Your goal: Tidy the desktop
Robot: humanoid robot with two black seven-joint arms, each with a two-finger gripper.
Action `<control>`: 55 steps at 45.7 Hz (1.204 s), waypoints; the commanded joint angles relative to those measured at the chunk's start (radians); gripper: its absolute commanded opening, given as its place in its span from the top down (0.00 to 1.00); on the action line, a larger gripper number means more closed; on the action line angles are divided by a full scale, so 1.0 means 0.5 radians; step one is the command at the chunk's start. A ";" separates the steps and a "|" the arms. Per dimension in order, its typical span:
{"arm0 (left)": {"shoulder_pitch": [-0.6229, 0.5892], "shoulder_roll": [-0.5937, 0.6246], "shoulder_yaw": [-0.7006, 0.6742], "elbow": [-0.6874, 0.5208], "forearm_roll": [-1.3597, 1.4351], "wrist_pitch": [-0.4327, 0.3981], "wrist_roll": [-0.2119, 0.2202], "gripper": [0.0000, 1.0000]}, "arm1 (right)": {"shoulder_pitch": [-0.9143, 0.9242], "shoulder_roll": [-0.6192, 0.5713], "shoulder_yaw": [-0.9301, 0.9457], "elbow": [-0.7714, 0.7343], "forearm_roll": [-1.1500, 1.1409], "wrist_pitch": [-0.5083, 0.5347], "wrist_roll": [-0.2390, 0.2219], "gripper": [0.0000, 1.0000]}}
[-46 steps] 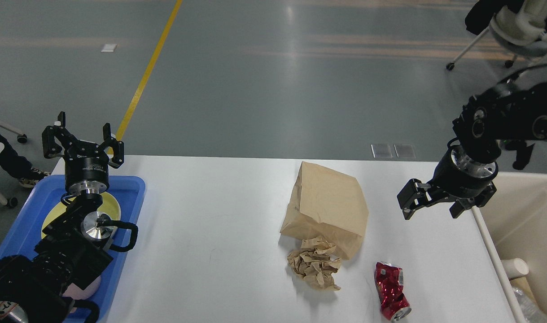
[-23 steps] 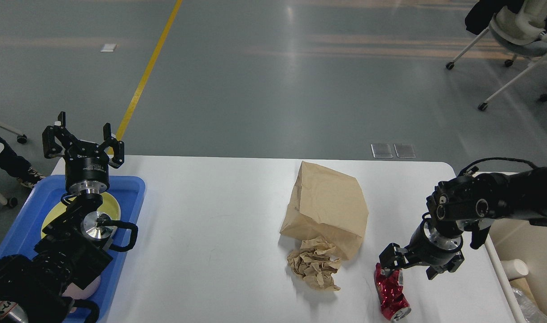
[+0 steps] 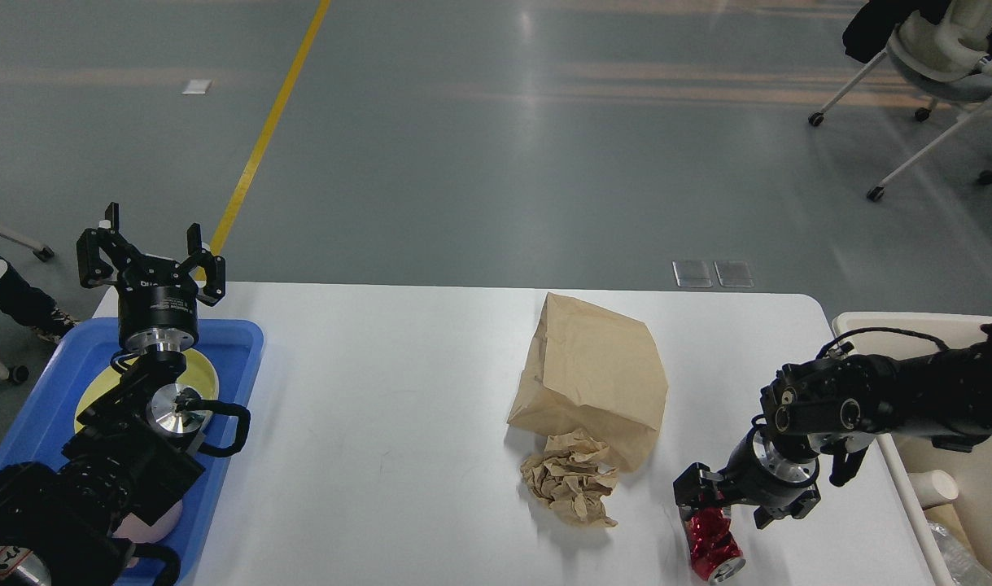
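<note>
The white desktop [image 3: 382,407] carries a brown paper bag [image 3: 593,366] lying on its side, a crumpled brown paper wad [image 3: 569,484] in front of it and a crushed red can [image 3: 711,545] near the front right. My right gripper [image 3: 727,502] is low over the can's far end, with its jaws open on either side of it. My left gripper [image 3: 150,244] is open and empty, raised over the far edge of the blue tray [image 3: 235,342].
The blue tray at the left holds a yellow plate [image 3: 207,374], partly hidden by my left arm. A cream bin [image 3: 959,456] stands at the table's right edge with a white cup [image 3: 935,487] inside. Office chairs stand far back right.
My right arm came down from above the table's right side, forward and left, onto the red can. The left arm has not moved.
</note>
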 commanded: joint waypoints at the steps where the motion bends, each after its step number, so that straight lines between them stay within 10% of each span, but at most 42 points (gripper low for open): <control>1: 0.000 0.000 0.000 0.000 0.000 0.000 0.000 0.04 | -0.036 0.011 0.044 0.006 0.003 -0.060 0.000 0.07; 15: 0.000 0.000 0.000 0.000 0.000 0.000 0.000 0.04 | -0.054 0.011 0.038 0.018 0.000 -0.038 0.000 1.00; 40: 0.000 0.000 0.000 0.000 0.000 0.000 0.000 0.04 | 0.010 -0.047 0.032 0.015 0.003 -0.060 0.000 1.00; 55: 0.000 0.000 0.000 0.000 0.000 -0.003 0.000 0.04 | 0.639 -0.523 0.022 0.291 0.012 -0.014 0.004 1.00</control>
